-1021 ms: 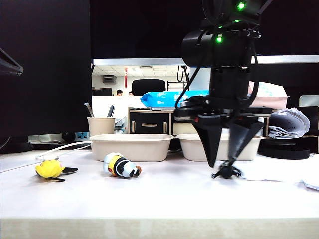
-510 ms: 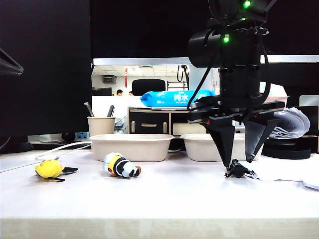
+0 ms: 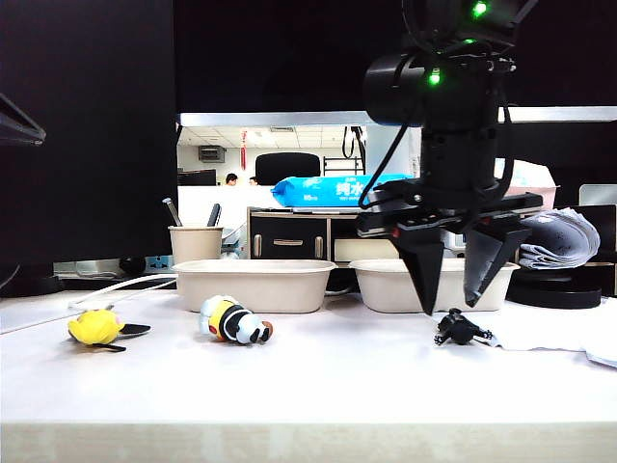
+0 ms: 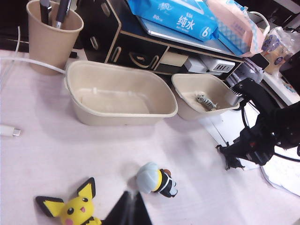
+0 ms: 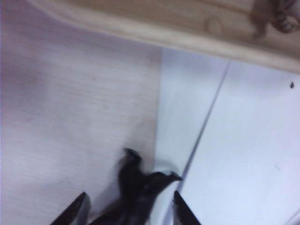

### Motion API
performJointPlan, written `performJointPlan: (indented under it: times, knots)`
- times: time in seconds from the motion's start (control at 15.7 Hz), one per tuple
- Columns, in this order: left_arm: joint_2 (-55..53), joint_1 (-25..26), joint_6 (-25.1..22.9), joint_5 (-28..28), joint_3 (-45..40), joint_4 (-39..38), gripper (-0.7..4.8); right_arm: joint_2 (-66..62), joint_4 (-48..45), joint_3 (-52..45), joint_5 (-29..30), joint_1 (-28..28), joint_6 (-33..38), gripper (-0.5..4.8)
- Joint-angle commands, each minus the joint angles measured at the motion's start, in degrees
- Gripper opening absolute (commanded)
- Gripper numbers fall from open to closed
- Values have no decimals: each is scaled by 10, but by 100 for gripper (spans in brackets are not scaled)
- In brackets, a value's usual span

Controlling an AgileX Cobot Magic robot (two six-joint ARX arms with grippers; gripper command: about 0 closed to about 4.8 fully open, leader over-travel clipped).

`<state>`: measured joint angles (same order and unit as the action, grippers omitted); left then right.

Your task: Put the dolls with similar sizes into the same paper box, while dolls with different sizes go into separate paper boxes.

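On the pale surface [image 3: 318, 376] two beige paper boxes [image 3: 254, 285] sit far back; the right box [image 4: 206, 96] already holds the tiny whitish-grey doll [image 4: 205, 100]. The right hand [image 3: 461, 302] hangs spread, grasping nothing, just above the tiny black doll [image 3: 456, 329], apparently poised to take it. The left hand [image 4: 126, 211], clenched empty, waits near the yellow-and-black doll [image 3: 96, 328] and striped bee doll [image 3: 234, 321].

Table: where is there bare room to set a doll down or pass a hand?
Bare: the front strip between the bee doll and the black doll, and the whole left box. Crowded: right side, where the open right hand hangs over the black doll beside the right box holding the grey doll.
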<state>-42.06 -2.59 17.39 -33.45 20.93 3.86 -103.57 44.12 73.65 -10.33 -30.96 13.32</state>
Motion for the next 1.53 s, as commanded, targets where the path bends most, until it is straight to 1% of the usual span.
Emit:
performJointPlan:
  times: [0.06, 0.7, 0.77, 0.83, 0.89, 1.08, 1.21, 1.28, 1.53]
  knots:
    - [1, 1, -5, -4, 3, 2, 18, 2, 8, 0, -3, 4, 5, 232]
    - [0, 1, -5, -4, 3, 2, 18, -30, -7, 0, -1, 5, 17, 229]
    - [0, 1, -5, -4, 3, 2, 18, -30, -9, 0, -1, 5, 17, 211]
    - [0, 1, -5, -2, 3, 2, 18, -30, -9, 0, -1, 5, 17, 178]
    - [0, 1, -5, -2, 3, 2, 18, -30, -9, 0, -1, 5, 17, 168]
    - [0, 1, -5, -2, 3, 2, 18, -37, -7, 0, -1, 5, 17, 165]
    - [0, 1, -5, -2, 3, 2, 18, -38, -8, 0, -1, 5, 17, 117]
    - [0, 1, -5, -2, 3, 2, 18, -38, -7, 0, -1, 5, 17, 104]
    - [0, 1, -5, -2, 3, 2, 18, -37, -7, 1, -1, 5, 16, 102]
